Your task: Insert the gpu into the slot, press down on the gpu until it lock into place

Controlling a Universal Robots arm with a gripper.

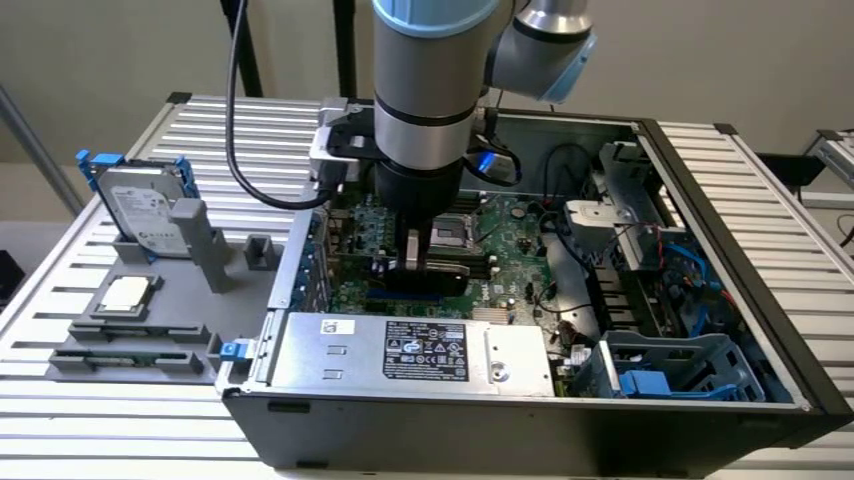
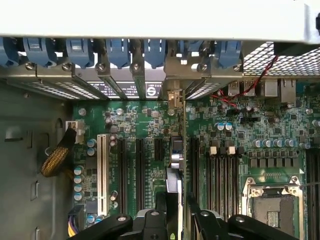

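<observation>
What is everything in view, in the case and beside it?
Open black metal computer case: one, black, lying on the table.
Slatted silver metal table: one, silver, under the case.
Green motherboard: one, green, on the case floor.
Flat glossy-black gpu card: one, black, upright over the motherboard.
Long narrow blue plastic slot: one, blue, under the gpu card.
Boxy silver power supply: one, silver, along the case's near wall.
Grey hard drive with white label: one, grey, standing in a fixture at the exterior view's left.
Blue plastic drive cage: one, blue, case corner at the exterior view's right.
Robot arm: one, grey, reaching into the case.
Gripper: one, black, closed on the gpu card.
</observation>
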